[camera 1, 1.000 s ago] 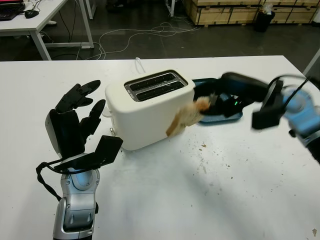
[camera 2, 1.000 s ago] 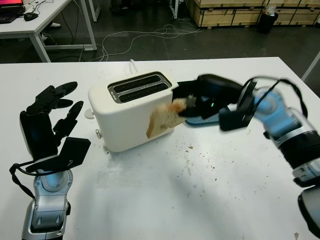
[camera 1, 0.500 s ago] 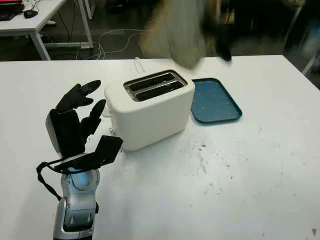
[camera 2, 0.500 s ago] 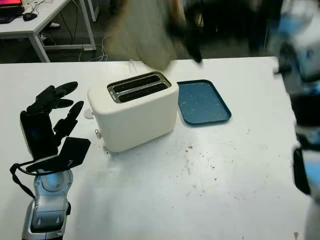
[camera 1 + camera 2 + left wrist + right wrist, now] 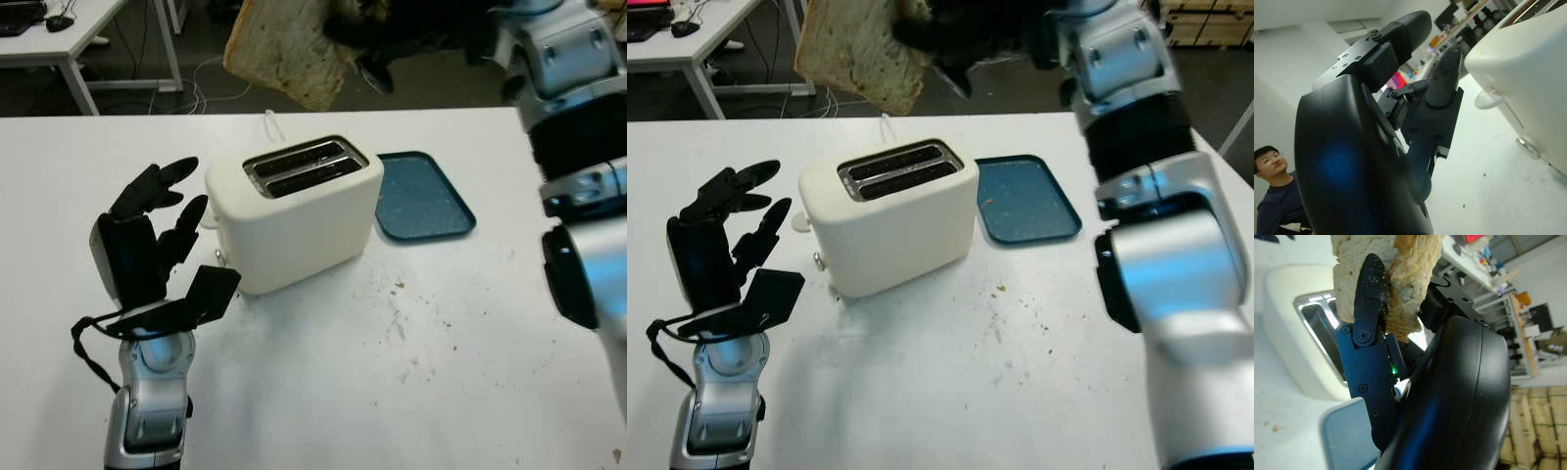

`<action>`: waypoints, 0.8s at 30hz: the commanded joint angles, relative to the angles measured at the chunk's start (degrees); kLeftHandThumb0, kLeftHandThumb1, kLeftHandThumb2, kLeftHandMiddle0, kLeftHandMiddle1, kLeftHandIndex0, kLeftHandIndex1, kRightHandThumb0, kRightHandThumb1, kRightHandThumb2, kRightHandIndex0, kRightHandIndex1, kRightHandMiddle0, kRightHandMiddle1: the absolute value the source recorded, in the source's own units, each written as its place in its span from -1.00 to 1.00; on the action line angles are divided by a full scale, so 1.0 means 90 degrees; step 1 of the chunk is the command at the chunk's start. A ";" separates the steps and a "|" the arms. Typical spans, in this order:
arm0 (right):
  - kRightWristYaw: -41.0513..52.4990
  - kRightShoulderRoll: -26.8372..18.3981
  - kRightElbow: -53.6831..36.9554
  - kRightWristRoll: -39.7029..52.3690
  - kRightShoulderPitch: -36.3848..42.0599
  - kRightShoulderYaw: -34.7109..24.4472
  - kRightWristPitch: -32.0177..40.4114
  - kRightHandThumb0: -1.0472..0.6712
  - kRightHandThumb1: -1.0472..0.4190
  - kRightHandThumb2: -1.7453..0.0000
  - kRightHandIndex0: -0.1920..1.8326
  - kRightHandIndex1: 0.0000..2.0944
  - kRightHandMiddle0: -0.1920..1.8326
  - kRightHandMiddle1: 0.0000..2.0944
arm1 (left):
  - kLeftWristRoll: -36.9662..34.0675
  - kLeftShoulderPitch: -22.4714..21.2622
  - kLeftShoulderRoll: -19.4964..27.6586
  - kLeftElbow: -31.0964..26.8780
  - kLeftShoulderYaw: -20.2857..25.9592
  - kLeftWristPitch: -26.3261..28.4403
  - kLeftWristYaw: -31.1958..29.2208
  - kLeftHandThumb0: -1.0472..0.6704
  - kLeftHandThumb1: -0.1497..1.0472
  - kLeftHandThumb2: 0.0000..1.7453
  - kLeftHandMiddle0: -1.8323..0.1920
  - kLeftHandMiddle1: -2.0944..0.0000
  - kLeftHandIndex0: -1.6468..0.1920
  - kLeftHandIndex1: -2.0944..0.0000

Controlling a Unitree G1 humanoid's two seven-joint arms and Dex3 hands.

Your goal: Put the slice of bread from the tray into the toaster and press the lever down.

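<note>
My right hand [image 5: 355, 34] is shut on a slice of bread [image 5: 284, 49], holding it high in the air above and behind the white toaster [image 5: 292, 211]. The slice hangs tilted, clear of the toaster's two slots [image 5: 302, 166]. In the right wrist view the bread [image 5: 1400, 279] is pinched between the black fingers [image 5: 1369, 298] with the toaster's slot [image 5: 1320, 328] below. The blue tray [image 5: 421, 196] lies bare to the right of the toaster. My left hand [image 5: 147, 230] stays open, upright, left of the toaster, near its lever [image 5: 1489, 99].
Crumbs dot the white table [image 5: 411, 333] in front of the tray. A white cord [image 5: 269, 122] runs off behind the toaster. A person [image 5: 1276, 196] sits off to the side in the left wrist view. Desks, cables and wooden crates stand beyond the table's far edge.
My right hand has lifted the bread from beside the toaster's right side, by the tray, up and left to high above the toaster. The left hand has not moved.
</note>
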 commanded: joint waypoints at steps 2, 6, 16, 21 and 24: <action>0.0031 0.0110 0.0475 -0.0373 -0.0122 0.0025 -0.0773 -0.35 -0.83 0.44 0.36 0.67 0.16 0.67 | 0.0077 -0.0013 0.0005 -0.0020 -0.0017 -0.0017 0.0038 0.04 0.65 -1.00 0.11 0.05 -0.18 0.71; 0.0206 0.0117 0.0843 -0.0604 -0.0042 -0.0059 -0.1409 -0.35 -0.83 0.43 0.36 0.67 0.15 0.67 | 0.0035 0.0004 0.0004 -0.0019 -0.0006 -0.0034 0.0038 0.03 0.66 -1.00 0.11 0.06 -0.18 0.71; 0.0568 -0.0019 0.1396 -0.0820 0.0034 -0.0324 -0.2330 -0.39 -0.83 0.45 0.33 0.67 0.13 0.67 | 0.0001 -0.0012 0.0018 -0.0024 -0.0008 -0.0047 0.0010 0.04 0.66 -1.00 0.11 0.07 -0.17 0.72; 0.0600 -0.0037 0.1569 -0.0913 0.0067 -0.0380 -0.2402 -0.37 -0.83 0.43 0.33 0.67 0.14 0.67 | 0.0086 -0.0022 0.0026 -0.0034 -0.0013 0.0000 0.0027 0.02 0.65 -1.00 0.10 0.07 -0.18 0.72; 0.0625 -0.0032 0.1663 -0.0942 0.0121 -0.0410 -0.2509 -0.37 -0.83 0.43 0.33 0.67 0.13 0.67 | 0.0029 -0.0026 -0.0007 -0.0057 -0.0015 0.0008 0.0007 0.04 0.65 -1.00 0.10 0.07 -0.18 0.72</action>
